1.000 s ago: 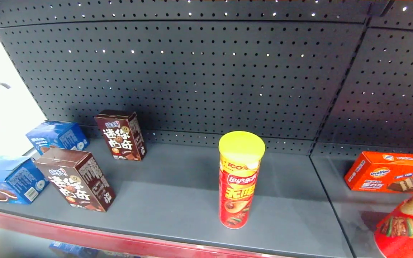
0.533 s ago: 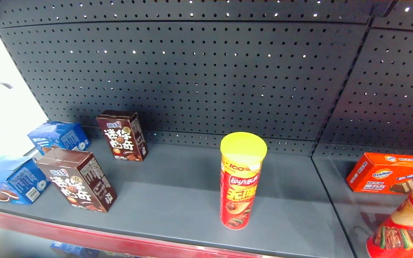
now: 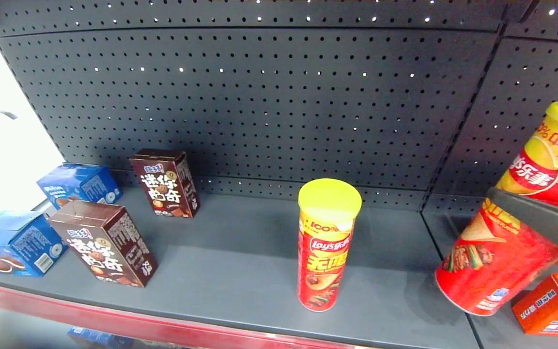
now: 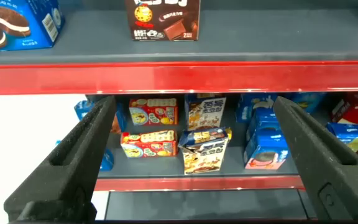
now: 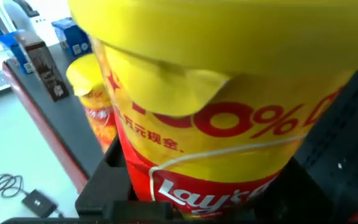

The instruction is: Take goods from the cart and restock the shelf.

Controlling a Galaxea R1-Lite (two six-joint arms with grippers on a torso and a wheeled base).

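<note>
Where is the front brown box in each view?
Head view: front brown box, left on the shelf, near its red edge.
Left wrist view: the box, on the shelf just above the red edge.
Right wrist view: probably the box far down the shelf, beyond the held can and standing can.
Shared landmark: the front blue box beside it.

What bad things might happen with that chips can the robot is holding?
The held chips can hangs tilted in the right gripper, so set down like that it may topple. Its base is close to the orange box and could bump it. Swinging left, it might knock over the standing chips can.
</note>
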